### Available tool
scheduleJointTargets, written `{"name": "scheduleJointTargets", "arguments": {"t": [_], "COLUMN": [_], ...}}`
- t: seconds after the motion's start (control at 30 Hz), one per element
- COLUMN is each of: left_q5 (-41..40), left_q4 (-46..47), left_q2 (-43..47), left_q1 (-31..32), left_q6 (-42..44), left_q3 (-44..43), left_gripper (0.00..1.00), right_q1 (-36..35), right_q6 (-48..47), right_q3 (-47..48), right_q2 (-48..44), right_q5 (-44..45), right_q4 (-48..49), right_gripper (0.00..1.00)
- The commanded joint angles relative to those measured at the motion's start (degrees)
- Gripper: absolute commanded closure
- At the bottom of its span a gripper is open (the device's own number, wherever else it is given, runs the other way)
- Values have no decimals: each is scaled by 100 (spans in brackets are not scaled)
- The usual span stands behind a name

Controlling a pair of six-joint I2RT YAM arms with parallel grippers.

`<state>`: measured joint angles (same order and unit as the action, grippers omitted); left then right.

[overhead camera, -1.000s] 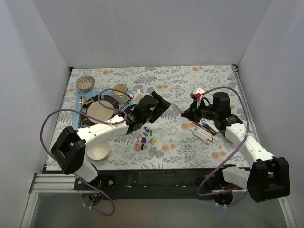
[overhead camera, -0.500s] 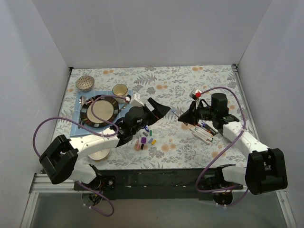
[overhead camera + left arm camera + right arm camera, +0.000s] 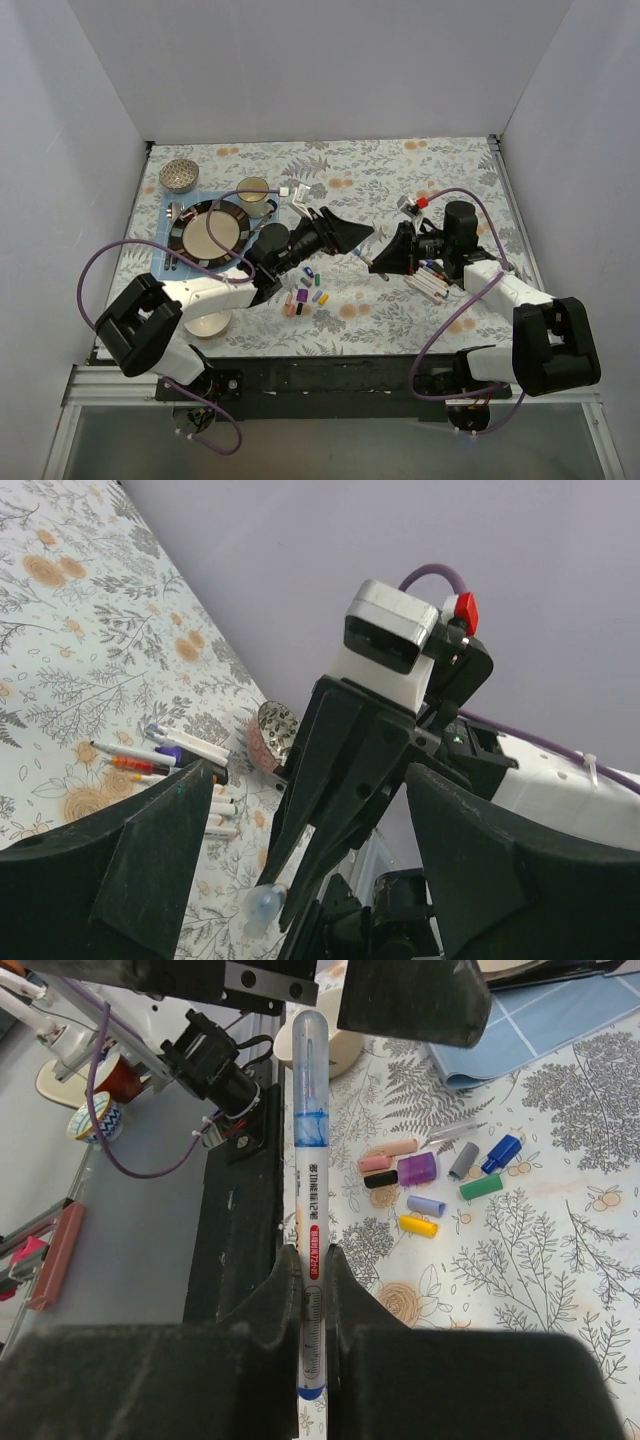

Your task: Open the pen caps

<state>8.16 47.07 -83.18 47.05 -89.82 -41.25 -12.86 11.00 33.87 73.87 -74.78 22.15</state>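
We looked down on a tabletop [image 3: 400, 170] covered in a grey leaf-and-flower print, with pale walls on three sides. The left arm [image 3: 200, 285] reached in from the near left and the right arm [image 3: 505, 288] from the near right, and their ends met head-on above the middle of the tabletop. On the left lay a blue mat [image 3: 192, 198] bearing a dark-rimmed plate [image 3: 210, 235]. A patterned bowl [image 3: 180, 175] stood behind the mat, a cup [image 3: 253, 190] at its far right corner, and a white bowl [image 3: 210, 325] near the front edge, partly under the left arm. The left fingers [image 3: 352, 233] were spread wide apart and gripped nothing. The right fingers [image 3: 383, 262] were clamped tight on the white barrel of a pen [image 3: 307, 1150], which pointed straight at the left fingers. The pen's pale translucent end lay in the gap between them, and as far as we could tell it touched neither. The other pens [image 3: 430, 280] lay bunched together on the tabletop under the right arm. The loose pen caps [image 3: 417, 1167] were scattered close together below the left fingers: pink, black, purple, grey, blue, green, lilac and yellow.
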Motion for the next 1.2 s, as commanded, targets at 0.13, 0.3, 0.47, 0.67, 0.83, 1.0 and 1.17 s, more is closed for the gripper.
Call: {"name": "scheduleJointTargets", "arguments": {"t": [0.13,0.3,0.47,0.67,0.83,1.0,1.17], "left_q5": [773,1117,1179,1196,1240,1223,1188], "left_q4": [900,1418,1568,1586,1516,1384,1340], "left_q2": [65,-146,-243,-375,-524,-577,-586], "left_q1": [-38,-38,-38,-38,-38,-38,-38], "left_q6": [264,123,70,35,0,0,52], "left_q3": [293,372,417,346,285,223,162], "left_gripper": [30,41,43,50,50,51,62], "right_q1": [179,310,425,443,460,495,504], "right_q6": [1035,1342,1826,1984,2055,2064,2028], "right_q3": [-196,-275,-442,-486,-495,-504,-513], "right_q2": [-92,-74,-135,-92,-109,-118,-92], "right_q5": [-467,-239,-160,-124,-133,-116,-80], "right_q4": [1388,1581,2214,2373,2487,2505,2434], "right_gripper": [99,99,99,99,99,99,99]}}
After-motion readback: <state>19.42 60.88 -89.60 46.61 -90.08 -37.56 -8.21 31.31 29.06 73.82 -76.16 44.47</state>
